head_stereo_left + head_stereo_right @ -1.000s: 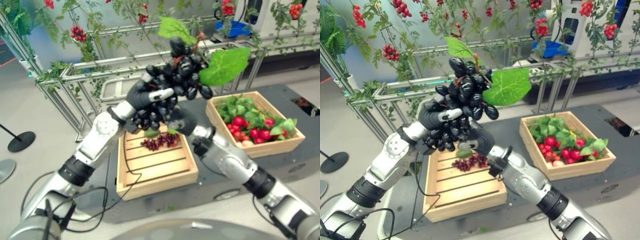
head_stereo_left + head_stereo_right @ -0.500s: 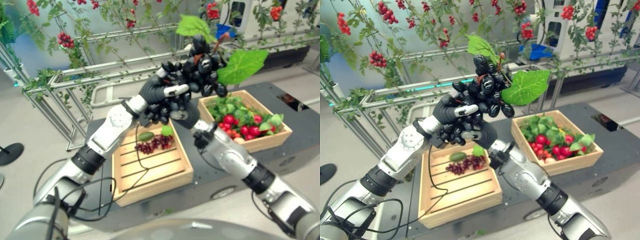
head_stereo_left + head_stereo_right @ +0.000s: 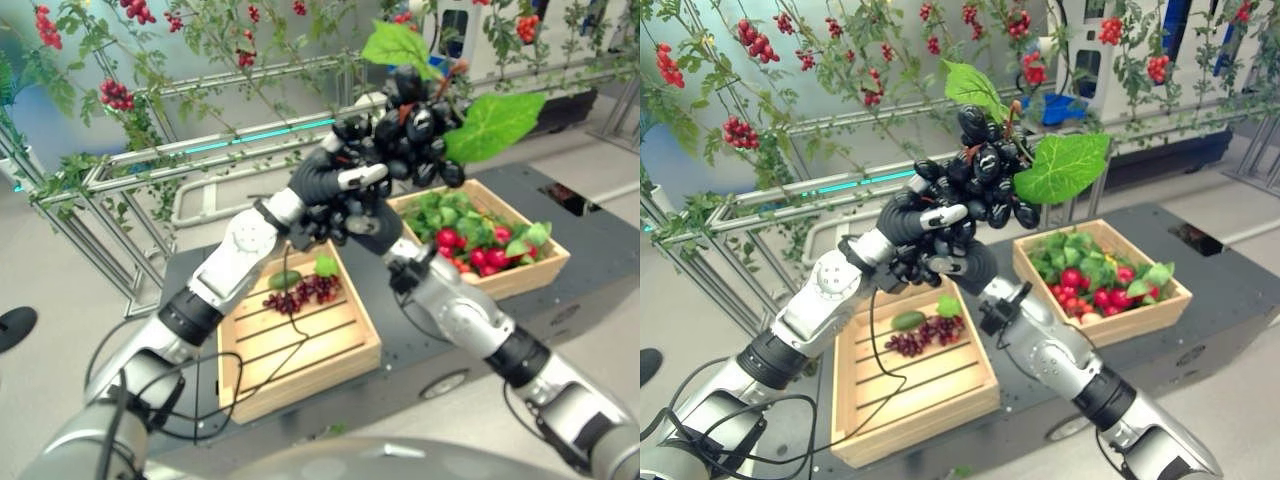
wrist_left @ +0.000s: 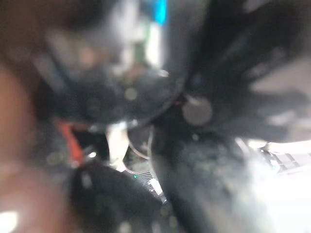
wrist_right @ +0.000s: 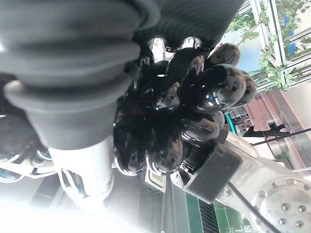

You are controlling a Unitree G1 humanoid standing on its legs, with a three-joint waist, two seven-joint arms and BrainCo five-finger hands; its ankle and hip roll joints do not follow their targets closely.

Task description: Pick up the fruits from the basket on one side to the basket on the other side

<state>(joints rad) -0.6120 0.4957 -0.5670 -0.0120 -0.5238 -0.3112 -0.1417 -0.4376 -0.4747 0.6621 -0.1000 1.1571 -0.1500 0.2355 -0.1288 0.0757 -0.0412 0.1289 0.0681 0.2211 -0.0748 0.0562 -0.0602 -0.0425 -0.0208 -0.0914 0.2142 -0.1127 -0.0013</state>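
Above the two baskets, I have the black grape bunch (image 3: 980,170) held up between both hands, mid-transfer.

My left hand (image 3: 915,222) is curled round the bunch's left flank, a silver finger laid across the berries, and my right hand (image 3: 970,265) cups it from underneath; in the right wrist view the glossy grapes sit hard against the ribbed cover, but that hand is still open. Two green leaves (image 3: 1060,168) stick out near the stem. On the dark worktop (image 3: 590,225), the slatted basket (image 3: 300,345) to my left holds a small red grape cluster (image 3: 300,290); the other basket (image 3: 545,265) is full of red fruit and greenery. Next, I reckon, one hand must let go and the other carry the bunch down into the slatted basket, watching the leaves for snags.
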